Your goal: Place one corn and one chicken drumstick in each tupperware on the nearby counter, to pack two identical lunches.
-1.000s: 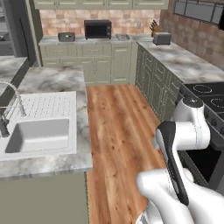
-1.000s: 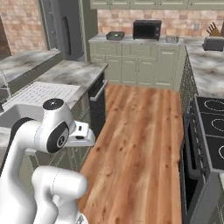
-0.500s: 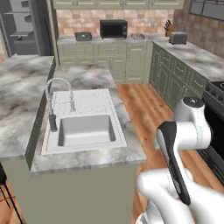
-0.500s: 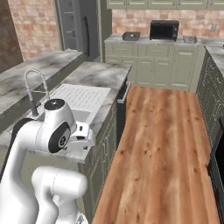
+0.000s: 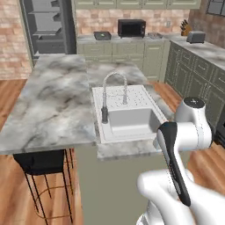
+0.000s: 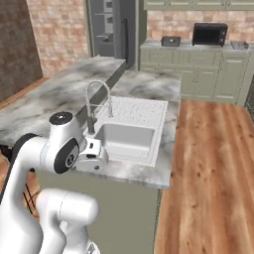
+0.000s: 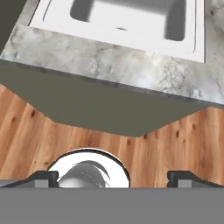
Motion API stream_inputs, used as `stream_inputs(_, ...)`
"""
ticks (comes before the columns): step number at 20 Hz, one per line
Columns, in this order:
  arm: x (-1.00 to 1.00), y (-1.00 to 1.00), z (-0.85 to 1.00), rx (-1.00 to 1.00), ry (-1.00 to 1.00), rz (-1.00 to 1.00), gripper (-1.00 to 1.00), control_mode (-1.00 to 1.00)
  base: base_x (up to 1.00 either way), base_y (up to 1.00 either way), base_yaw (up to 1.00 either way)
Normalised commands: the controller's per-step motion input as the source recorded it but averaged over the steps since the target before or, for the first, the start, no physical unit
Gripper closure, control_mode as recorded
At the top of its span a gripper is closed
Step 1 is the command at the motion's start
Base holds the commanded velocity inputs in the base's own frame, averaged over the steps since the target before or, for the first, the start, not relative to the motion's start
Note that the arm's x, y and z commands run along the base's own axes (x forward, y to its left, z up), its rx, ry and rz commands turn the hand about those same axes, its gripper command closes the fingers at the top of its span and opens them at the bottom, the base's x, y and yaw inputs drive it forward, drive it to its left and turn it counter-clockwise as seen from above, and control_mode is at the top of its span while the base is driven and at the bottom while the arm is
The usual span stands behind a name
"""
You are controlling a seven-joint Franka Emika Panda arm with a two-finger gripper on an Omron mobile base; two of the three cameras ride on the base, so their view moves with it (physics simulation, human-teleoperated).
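Note:
My gripper [image 7: 112,177] is open, with nothing between its two dark fingertips [image 7: 41,177], which stand far apart. It points down at the wood floor beside the front edge of the marbled island. The counter [image 5: 132,40] with olive-green fronts runs along the far wall. On it, two flat grey things flank the microwave, one on the left [image 5: 102,35] [image 6: 170,40] and one on the right [image 5: 154,35] [image 6: 239,44]. They are too small to tell whether they are the tupperware. Corn and chicken drumsticks are out of view.
The large marbled island [image 5: 52,101] with a white sink [image 5: 129,121] and faucet [image 5: 112,88] stands right in front of the arm. A black stool [image 5: 41,162] sits under its near left edge. A microwave [image 5: 131,28] and toaster [image 5: 195,37] are on the far counters. Wood floor [image 6: 213,163] lies to the right.
The base has swung around, so both views shifted from the wood-floor aisle to the island and sink. The gripper stays open.

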Motion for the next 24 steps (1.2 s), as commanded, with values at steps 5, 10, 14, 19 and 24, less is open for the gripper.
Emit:
stream_inputs(5, 0.00, 0.00, 0.00, 0.00, 0.00, 0.00, -1.00, 1.00, 0.03, 1.00, 0.00)
stream_inputs(10, 0.00, 0.00, 0.00, 0.00, 0.00, 0.00, -1.00, 1.00, 0.10, 1.00, 0.00)
stream_inputs(14, 0.00, 0.00, 0.00, 0.00, 0.00, 0.00, -1.00, 1.00, 0.17, 1.00, 0.00)
stream_inputs(19, 0.00, 0.00, 0.00, 0.00, 0.00, 0.00, -1.00, 1.00, 0.27, 1.00, 0.00)
stream_inputs(24, 0.00, 0.00, 0.00, 0.00, 0.00, 0.00, -1.00, 1.00, 0.32, 1.00, 0.00)
